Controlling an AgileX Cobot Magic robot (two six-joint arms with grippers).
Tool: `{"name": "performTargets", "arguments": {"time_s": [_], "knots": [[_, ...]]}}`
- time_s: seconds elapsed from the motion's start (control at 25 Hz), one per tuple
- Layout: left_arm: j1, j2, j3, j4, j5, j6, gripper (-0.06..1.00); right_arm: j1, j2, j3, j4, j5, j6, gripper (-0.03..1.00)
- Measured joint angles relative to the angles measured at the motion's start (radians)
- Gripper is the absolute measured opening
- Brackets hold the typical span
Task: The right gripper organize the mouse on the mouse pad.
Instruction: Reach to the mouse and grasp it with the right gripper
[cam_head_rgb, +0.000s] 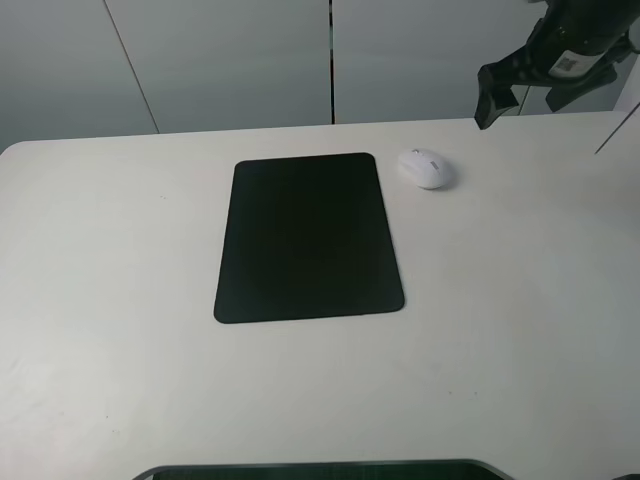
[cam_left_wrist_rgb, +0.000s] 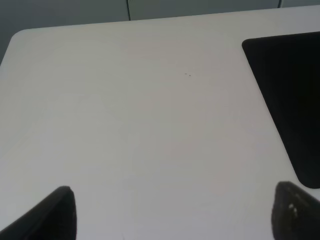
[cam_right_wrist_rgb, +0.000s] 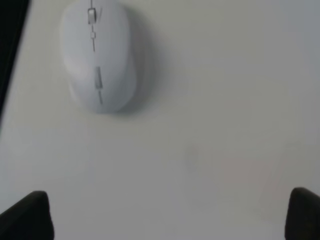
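Observation:
The white mouse (cam_head_rgb: 426, 168) lies on the white table just right of the black mouse pad's (cam_head_rgb: 310, 237) far right corner, off the pad. My right gripper (cam_head_rgb: 520, 100) hangs open and empty above the table's far right, behind and to the right of the mouse. In the right wrist view the mouse (cam_right_wrist_rgb: 98, 55) lies ahead of the open gripper (cam_right_wrist_rgb: 165, 220), with a sliver of the pad (cam_right_wrist_rgb: 10, 40) at the edge. My left gripper (cam_left_wrist_rgb: 170, 215) is open and empty over bare table, with the pad (cam_left_wrist_rgb: 290, 100) to its side.
The white table (cam_head_rgb: 120, 300) has a rounded far left corner and a grey wall behind it. A dark curved object (cam_head_rgb: 320, 470) sits at the near edge of the exterior view. The left arm does not show in the exterior view.

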Motion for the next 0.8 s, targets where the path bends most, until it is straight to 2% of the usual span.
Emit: {"name": "performTargets", "arguments": {"time_s": [0.28,0.6,0.8], "knots": [[0.0,0.0,0.0,0.0,0.0,0.0,0.75,0.033,0.181,-0.165,0.019,0.036,-0.028,0.7],[0.0,0.0,0.0,0.0,0.0,0.002,0.75,0.059,0.385,-0.411,0.043,0.177,-0.031,0.7],[0.0,0.0,0.0,0.0,0.0,0.0,0.75,0.078,0.464,-0.509,0.053,0.202,-0.033,0.7]]}}
